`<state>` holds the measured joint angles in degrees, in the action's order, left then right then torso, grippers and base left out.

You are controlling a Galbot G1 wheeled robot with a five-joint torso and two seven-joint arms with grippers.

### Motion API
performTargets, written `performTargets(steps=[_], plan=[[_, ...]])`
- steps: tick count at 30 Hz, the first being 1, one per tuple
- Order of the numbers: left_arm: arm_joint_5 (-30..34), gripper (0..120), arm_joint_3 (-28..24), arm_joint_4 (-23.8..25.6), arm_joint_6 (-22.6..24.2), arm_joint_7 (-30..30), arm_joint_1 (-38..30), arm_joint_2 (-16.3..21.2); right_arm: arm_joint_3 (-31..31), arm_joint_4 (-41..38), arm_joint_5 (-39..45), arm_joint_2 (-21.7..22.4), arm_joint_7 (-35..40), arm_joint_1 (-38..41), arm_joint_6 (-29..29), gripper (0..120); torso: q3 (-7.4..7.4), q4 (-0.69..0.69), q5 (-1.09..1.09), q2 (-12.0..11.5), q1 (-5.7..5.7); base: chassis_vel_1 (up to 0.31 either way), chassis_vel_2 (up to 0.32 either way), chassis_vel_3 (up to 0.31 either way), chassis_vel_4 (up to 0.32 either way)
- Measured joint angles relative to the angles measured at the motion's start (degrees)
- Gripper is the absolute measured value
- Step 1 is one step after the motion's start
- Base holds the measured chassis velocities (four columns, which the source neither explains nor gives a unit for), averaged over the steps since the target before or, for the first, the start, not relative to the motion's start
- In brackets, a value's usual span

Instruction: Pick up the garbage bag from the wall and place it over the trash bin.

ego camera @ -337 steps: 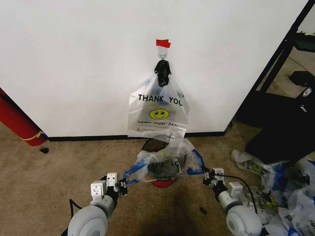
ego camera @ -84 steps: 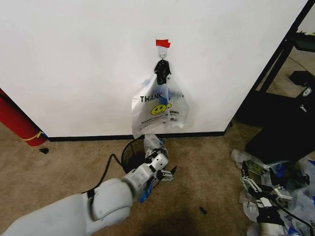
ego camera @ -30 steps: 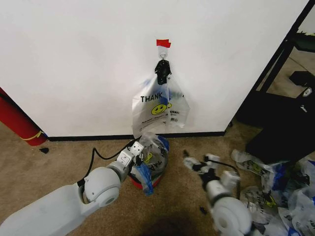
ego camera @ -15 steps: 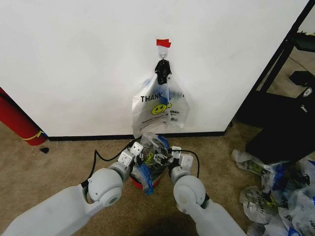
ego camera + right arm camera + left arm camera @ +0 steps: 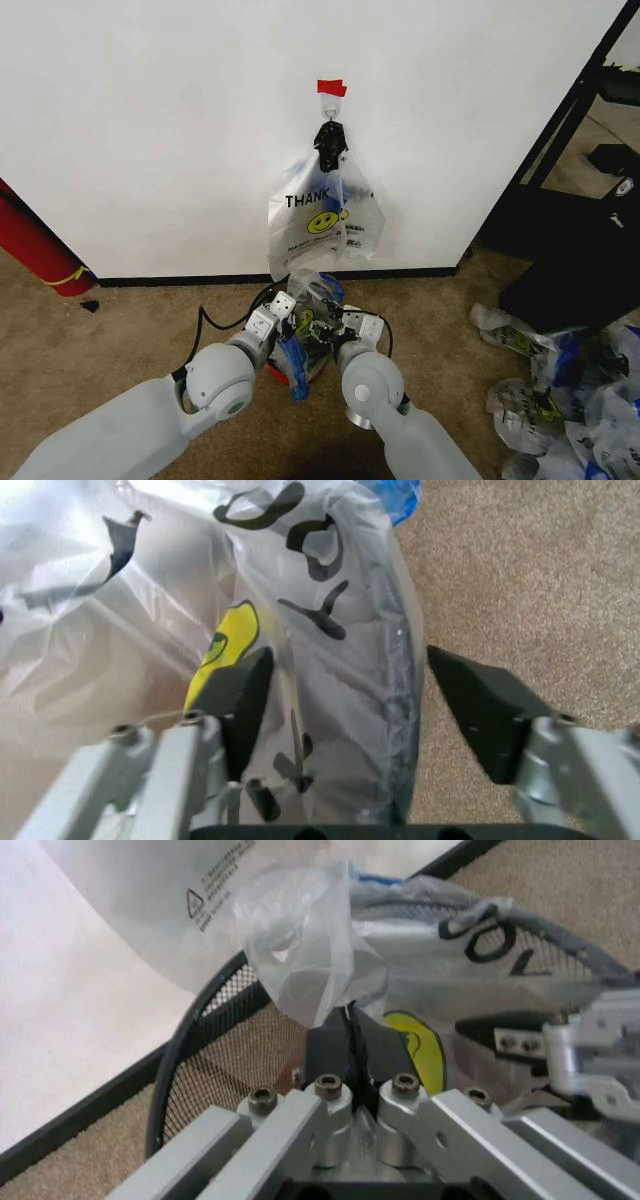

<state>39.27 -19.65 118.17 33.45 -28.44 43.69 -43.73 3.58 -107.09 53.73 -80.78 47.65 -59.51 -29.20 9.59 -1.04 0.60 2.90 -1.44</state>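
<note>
Two grippers meet at one trash bin (image 5: 283, 368) in our head view: the left gripper (image 5: 291, 310) and the right gripper (image 5: 338, 322) both sit at its top, close together, with the garbage bag (image 5: 312, 300) bunched between them over the bin. One more bag of the same print (image 5: 322, 215) hangs from the hook (image 5: 329, 103) on the wall (image 5: 150, 130), under a bit of red tape (image 5: 331, 88). Several more bags (image 5: 560, 395) lie heaped on the carpet (image 5: 100, 330) to our right, and one red cylinder (image 5: 35, 245) leans at our left.

From the left wrist we see what the head camera cannot: the left gripper (image 5: 349, 1046) has its two black pads pressed together on a fold of the garbage bag (image 5: 300, 952), just above the bin's wire-mesh rim (image 5: 200, 1012). The right gripper (image 5: 510, 1036) shows beyond it, against the bag's yellow smiley.

From the right wrist we see the right gripper (image 5: 350, 697) spread wide, one finger (image 5: 240, 697) against the bag (image 5: 300, 615) on the inside and the other finger (image 5: 480, 705) outside over bare carpet (image 5: 520, 570); the bin's rim and the plastic draped over it run between them, gripped by neither.
</note>
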Motion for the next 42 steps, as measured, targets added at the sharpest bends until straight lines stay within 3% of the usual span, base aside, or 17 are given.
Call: performTargets(steps=[16,26,32,42], plan=[[-0.6,0,-0.8,-0.3,-0.3,-0.5,0.8,-0.9,-2.5,0.9,1.8,-0.6,0.1,-0.1,1.4,1,0.0,0.0,0.0,0.0,0.0,0.0,0.0,0.0,0.0],[1.6,0,-0.3,1.8,0.0,-1.4,1.1,-0.5,-6.6,-3.3,2.1,-1.0,-1.1,-4.1,2.6,1,0.0,0.0,0.0,0.0,0.0,0.0,0.0,0.0,0.0],[3.2,0,2.6,5.6,-0.8,-1.7,2.3,1.4,-11.0,-7.7,-2.1,-0.4,-7.2,-9.3,2.9,1,-0.01,0.0,-0.01,0.0,0.0,0.0,0.0,0.0,0.0],[4.9,0,2.3,9.1,-2.5,-2.4,2.6,2.0,-16.6,-16.0,-5.5,1.7,-11.1,-18.4,3.4,1,-0.01,0.0,-0.02,0.0,0.0,0.0,0.0,0.0,0.0]])
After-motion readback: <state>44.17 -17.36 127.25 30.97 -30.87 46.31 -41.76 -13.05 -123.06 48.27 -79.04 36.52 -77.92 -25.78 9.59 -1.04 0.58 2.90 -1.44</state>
